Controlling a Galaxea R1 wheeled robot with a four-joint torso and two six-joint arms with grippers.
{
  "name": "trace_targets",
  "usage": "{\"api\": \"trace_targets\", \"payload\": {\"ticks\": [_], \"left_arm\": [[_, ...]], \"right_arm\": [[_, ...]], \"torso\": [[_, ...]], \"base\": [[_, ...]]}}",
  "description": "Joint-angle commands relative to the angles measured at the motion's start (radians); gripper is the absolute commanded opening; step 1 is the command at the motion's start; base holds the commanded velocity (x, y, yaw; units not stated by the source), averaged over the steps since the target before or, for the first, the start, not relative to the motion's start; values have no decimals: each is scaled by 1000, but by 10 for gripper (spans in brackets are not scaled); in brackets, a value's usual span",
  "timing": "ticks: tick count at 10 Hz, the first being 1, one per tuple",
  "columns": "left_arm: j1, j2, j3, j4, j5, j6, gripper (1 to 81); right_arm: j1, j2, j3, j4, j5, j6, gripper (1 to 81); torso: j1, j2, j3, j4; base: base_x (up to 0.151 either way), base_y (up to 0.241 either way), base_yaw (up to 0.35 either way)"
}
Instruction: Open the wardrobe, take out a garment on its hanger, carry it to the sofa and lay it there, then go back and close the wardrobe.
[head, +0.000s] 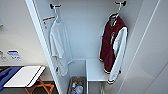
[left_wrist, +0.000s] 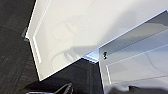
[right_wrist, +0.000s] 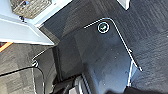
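The wardrobe (head: 85, 30) stands open in front of me, its white doors swung out to both sides. Inside on the right, the maroon garment (head: 108, 42) with white sleeves hangs on its white hanger (head: 117, 11) from a dark hook. In the left wrist view a white wardrobe door (left_wrist: 75, 32) is close by, with a dark part of my left gripper (left_wrist: 63, 89) at the picture's edge. My right gripper (right_wrist: 72, 87) hangs low over the dark carpet near my own base. A blue patch (head: 6, 75) shows at the lower left; I cannot tell whether it is the sofa.
A plain white shirt (head: 58, 45) hangs on the wardrobe's left side. Below are a white shelf (head: 95, 70) and a woven basket (head: 77, 86) with small items. A white-topped folding stand (head: 25, 76) with orange legs is left of the wardrobe.
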Motion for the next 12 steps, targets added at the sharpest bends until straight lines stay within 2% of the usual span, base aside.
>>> {"api": "trace_targets", "payload": {"ticks": [1, 2, 4, 9, 11, 12], "left_arm": [[-132, -18, 13, 263, 149, -3, 811], [-157, -7, 17, 335, 229, -9, 811], [-187, 17, 17, 374, 266, -9, 811], [-255, 112, 5, 302, 263, -9, 811], [-266, 128, 2, 217, 252, -9, 811], [-266, 140, -15, 123, 213, -14, 811]], "right_arm": [[26, 30, -59, -32, -52, -4, 811], [31, 31, -56, -35, -52, -4, 811], [39, 34, -61, -35, -60, -4, 811], [78, 77, -60, -34, -121, -3, 811], [91, 89, -76, -34, -146, -3, 811], [92, 89, -76, -34, -147, -3, 811]], "torso": [[0, 0, 0, 0], [0, 0, 0, 0], [0, 0, 0, 0], [0, 0, 0, 0], [0, 0, 0, 0], [0, 0, 0, 0]], "base": [[0, 0, 0], [0, 0, 0], [0, 0, 0], [0, 0, 0], [0, 0, 0], [0, 0, 0]]}}
